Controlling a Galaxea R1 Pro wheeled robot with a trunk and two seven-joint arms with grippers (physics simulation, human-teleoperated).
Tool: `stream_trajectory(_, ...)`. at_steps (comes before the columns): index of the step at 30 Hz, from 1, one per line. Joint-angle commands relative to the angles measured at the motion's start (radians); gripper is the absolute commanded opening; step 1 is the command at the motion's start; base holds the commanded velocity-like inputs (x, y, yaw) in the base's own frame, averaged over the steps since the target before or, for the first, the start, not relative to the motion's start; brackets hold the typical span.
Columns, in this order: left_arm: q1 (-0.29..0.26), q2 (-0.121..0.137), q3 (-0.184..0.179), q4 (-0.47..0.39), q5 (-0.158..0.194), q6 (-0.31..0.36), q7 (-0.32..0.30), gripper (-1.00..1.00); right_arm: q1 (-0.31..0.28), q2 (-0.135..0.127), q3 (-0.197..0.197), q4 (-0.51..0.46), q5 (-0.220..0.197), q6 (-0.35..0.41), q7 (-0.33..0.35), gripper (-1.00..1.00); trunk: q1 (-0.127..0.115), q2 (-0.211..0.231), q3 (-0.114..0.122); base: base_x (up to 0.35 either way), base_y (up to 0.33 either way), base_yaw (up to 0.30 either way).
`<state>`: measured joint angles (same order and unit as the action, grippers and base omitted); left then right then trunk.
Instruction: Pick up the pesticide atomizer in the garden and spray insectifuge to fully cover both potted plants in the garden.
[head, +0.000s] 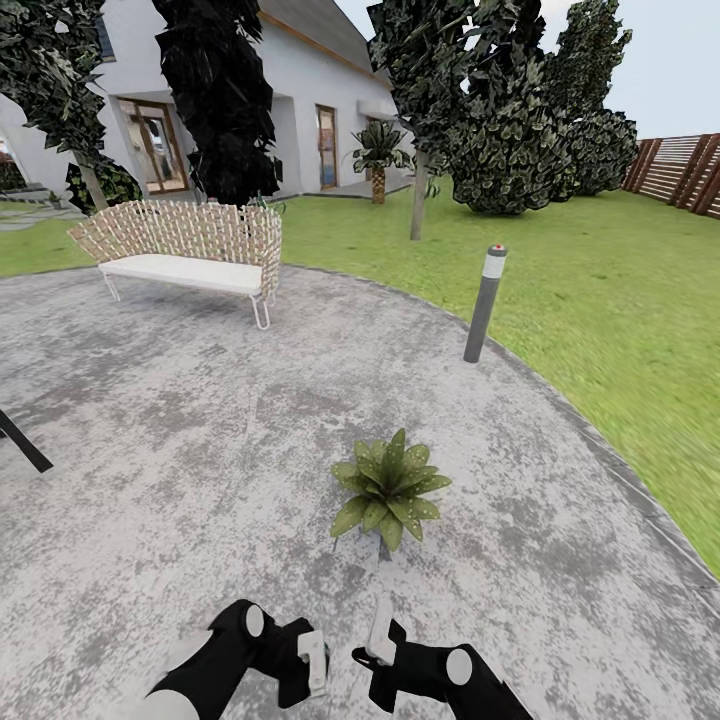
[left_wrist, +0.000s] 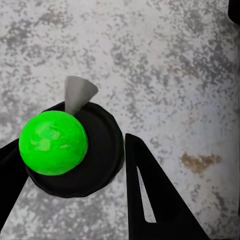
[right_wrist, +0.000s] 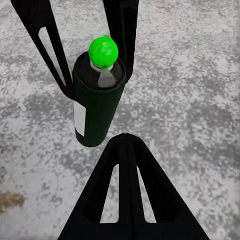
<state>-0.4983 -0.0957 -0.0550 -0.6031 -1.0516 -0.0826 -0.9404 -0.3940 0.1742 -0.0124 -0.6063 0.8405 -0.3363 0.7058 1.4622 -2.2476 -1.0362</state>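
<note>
Pesticide atomizer (left_wrist: 70, 150) (dark can, green cap) clamped between left gripper (right_wrist: 92, 60) fingers, nozzle outward for spraying. Right gripper (head: 385, 640) closed and empty. 1 potted plant (head: 388, 490) just ahead on patio (head: 200, 420).

Pesticide atomizer (right_wrist: 97, 102): dark green can, green ball cap, grey nozzle, upright, held above patio (head: 180, 420). 1 potted plant (head: 388, 488): low green rosette on patio.

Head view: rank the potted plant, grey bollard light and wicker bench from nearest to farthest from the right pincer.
1. potted plant, just ahead of the right pincer, on the patio
2. grey bollard light, farther, right, at the lawn edge
3. wicker bench, farthest, left
</note>
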Motion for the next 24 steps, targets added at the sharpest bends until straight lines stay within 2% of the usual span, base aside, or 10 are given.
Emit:
stream_trajectory(1,0.0,-0.003,0.0,-0.001,-0.008,-0.008,-0.001,-1.0,0.0,0.0,-0.001,-0.002,0.008,-0.004,0.001,-1.0,0.0,0.0,-0.001,0.0,0.0,0.0)
stream_trajectory(5,0.0,-0.015,0.001,-0.001,-0.002,-0.008,0.0,-1.0,0.0,0.0,-0.001,-0.003,0.007,-0.004,0.001,-1.0,0.0,0.0,-0.001,0.0,0.0,0.0)
stream_trajectory(14,0.0,-0.02,0.002,0.001,0.001,-0.008,0.003,-1.0,0.0,0.0,-0.001,-0.003,0.006,-0.004,0.001,-1.0,0.0,0.0,-0.001,0.0,0.0,0.0)
stream_trajectory(24,-0.001,-0.035,0.001,0.043,0.001,-0.008,0.006,-1.0,0.0,0.0,-0.001,-0.003,0.006,-0.004,0.0,-1.0,0.0,0.0,-0.001,0.0,0.0,0.0)
